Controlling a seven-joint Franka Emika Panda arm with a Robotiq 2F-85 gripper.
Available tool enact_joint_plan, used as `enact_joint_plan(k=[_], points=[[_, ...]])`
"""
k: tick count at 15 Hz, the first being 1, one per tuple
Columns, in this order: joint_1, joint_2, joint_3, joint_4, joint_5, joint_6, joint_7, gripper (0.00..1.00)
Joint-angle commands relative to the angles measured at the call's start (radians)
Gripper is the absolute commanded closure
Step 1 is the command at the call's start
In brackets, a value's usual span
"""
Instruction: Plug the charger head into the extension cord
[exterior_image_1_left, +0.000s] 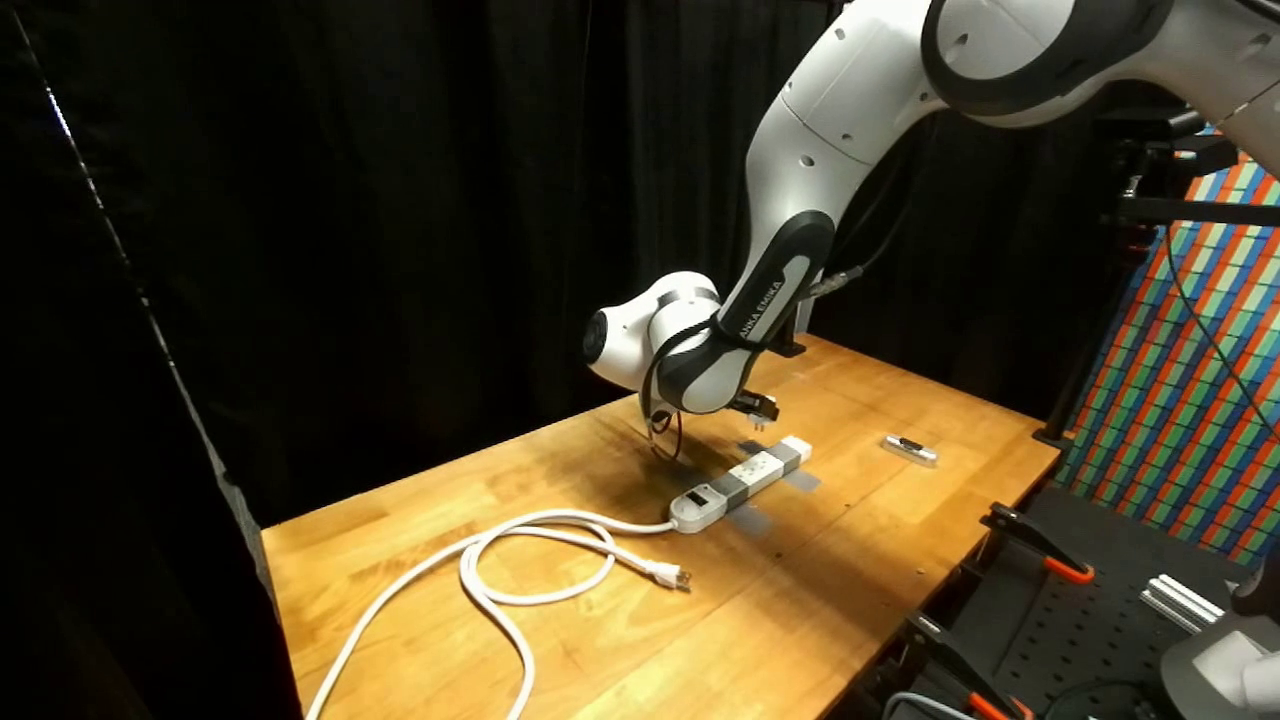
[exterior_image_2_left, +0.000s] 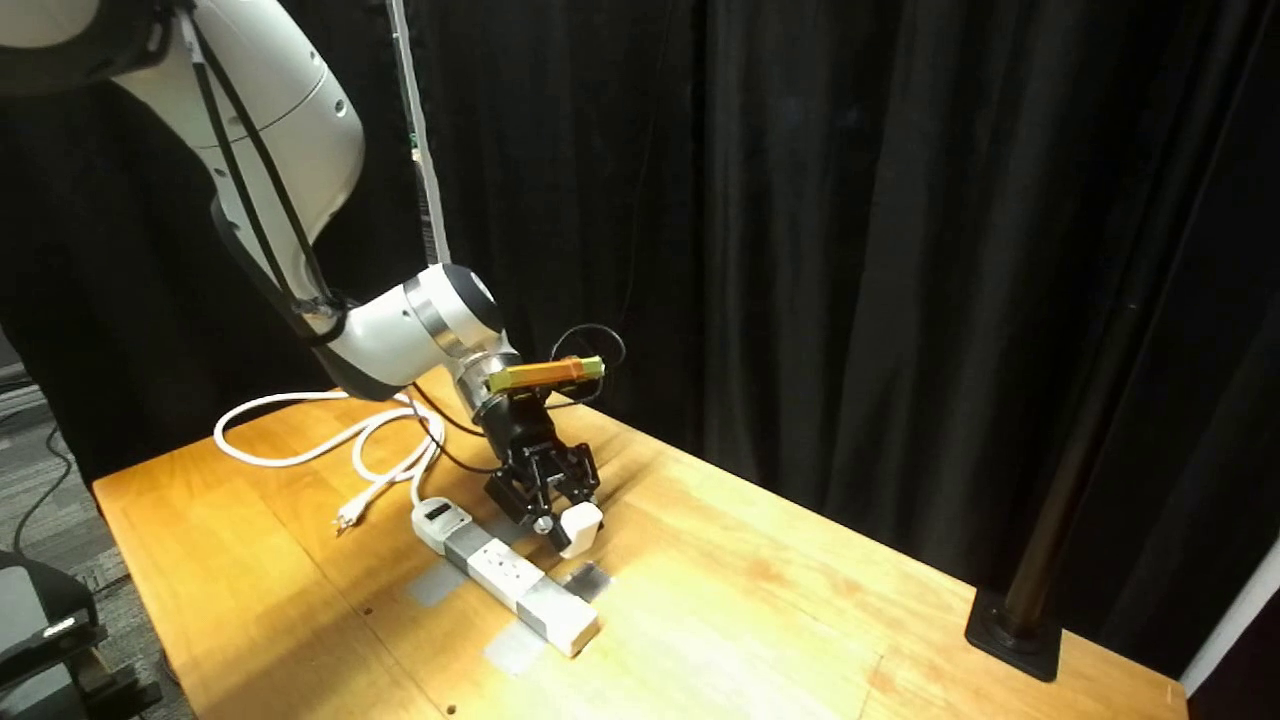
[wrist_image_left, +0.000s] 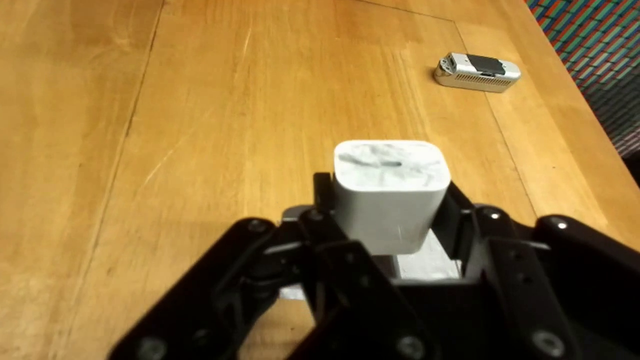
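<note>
The charger head (wrist_image_left: 390, 215) is a small white block with a slot on its face. My gripper (wrist_image_left: 387, 200) is shut on it, one finger on each side. In an exterior view the charger head (exterior_image_2_left: 581, 530) hangs in the air by the far side of the power strip, slightly tilted. In an exterior view its prongs (exterior_image_1_left: 759, 426) point down, apart from the strip. The extension cord's white strip (exterior_image_1_left: 755, 472) lies on the table with its sockets up, and it also shows in an exterior view (exterior_image_2_left: 503, 571). In the wrist view the jaws hide most of what lies below.
Grey tape (exterior_image_2_left: 515, 648) holds the strip to the wooden table. The white cable (exterior_image_1_left: 540, 600) loops past the strip's switch end, its plug (exterior_image_1_left: 668, 574) loose. A small silver device (wrist_image_left: 477, 73) lies on the table. A black post base (exterior_image_2_left: 1012, 635) stands on the table. Clamps (exterior_image_1_left: 1040, 545) grip one edge.
</note>
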Motion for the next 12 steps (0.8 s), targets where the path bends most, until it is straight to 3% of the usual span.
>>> enact_joint_plan(k=[1,12], points=[[0.019,-0.016,0.008,-0.034,0.001,-0.025,0.022,0.77],[0.018,-0.05,0.031,-0.148,0.004,0.018,0.286,0.77]])
